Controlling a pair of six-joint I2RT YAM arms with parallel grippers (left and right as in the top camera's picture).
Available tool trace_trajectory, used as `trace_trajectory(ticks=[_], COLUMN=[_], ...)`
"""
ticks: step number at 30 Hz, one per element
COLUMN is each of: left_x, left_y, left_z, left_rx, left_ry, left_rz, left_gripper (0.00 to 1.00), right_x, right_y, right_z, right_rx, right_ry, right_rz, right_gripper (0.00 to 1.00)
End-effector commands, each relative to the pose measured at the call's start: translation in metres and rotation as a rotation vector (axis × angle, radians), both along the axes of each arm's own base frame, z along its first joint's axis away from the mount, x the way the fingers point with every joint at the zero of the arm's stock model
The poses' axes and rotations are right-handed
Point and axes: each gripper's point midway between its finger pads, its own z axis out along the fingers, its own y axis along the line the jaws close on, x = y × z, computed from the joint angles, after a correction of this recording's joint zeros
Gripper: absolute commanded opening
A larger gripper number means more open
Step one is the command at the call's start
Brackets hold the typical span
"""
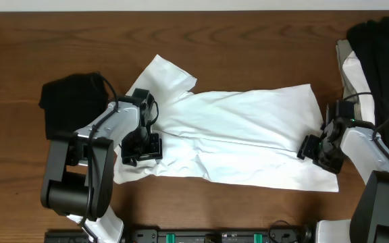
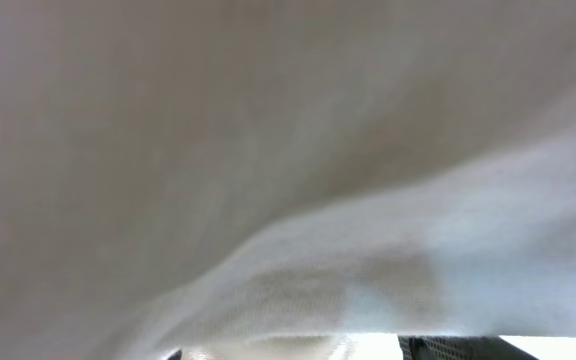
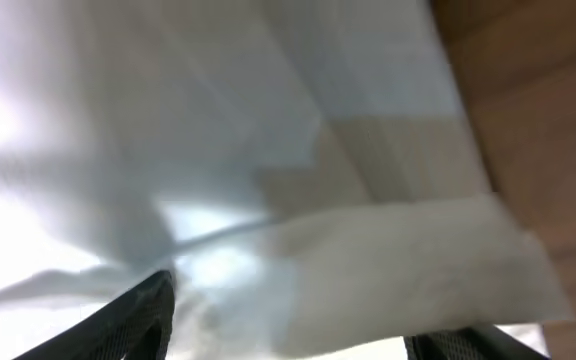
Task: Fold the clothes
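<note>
A white T-shirt [image 1: 242, 138] lies spread across the middle of the table, with one sleeve [image 1: 164, 74] pointing to the back left. My left gripper [image 1: 141, 147] is low over the shirt's left end; white fabric [image 2: 288, 170] fills its wrist view, and only its finger tips show, set apart at the bottom edge. My right gripper [image 1: 314, 148] is at the shirt's right edge. In its wrist view the two fingers [image 3: 288, 345] stand wide apart with the shirt's edge [image 3: 408, 270] lying between them. No chest print shows.
A folded black garment [image 1: 73, 101] lies at the left behind my left arm. A pile of black [image 1: 380, 50] and light garments [image 1: 350, 64] lies at the back right corner. Bare wooden table [image 1: 248, 47] runs along the back.
</note>
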Motion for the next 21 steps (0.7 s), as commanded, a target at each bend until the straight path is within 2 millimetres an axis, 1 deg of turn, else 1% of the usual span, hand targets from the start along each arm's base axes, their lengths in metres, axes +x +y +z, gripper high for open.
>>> trace_trajectory(ticks=[1,4,8,17,21], left_x=[-0.012,-0.017,-0.021,-0.025,-0.020], left_y=[0.035,0.044,0.045,0.045,0.041], left_z=[-0.015,-0.012,-0.010,-0.008,-0.002], left_rx=[0.193,0.244,0.249,0.245,0.228], left_ry=[0.056,0.074,0.094,0.112,0.085], left_rz=[-0.023,-0.042,-0.045,-0.045,-0.038], left_gripper=[0.66,0.66,0.67,0.66,0.66], right_x=[0.001,0.005,0.006,0.012,0.019], right_y=[-0.025,-0.039,-0.052,-0.055,-0.057], right_z=[0.003,0.003,0.004,0.005,0.008], right_rx=[-0.073,-0.088,-0.095,-0.104,-0.108], right_ry=[-0.025,-0.052,-0.072,-0.098,-0.124], right_rz=[-0.071,-0.117,-0.136,-0.115,-0.115], right_gripper=[0.71,0.72,0.72,0.73,0.73])
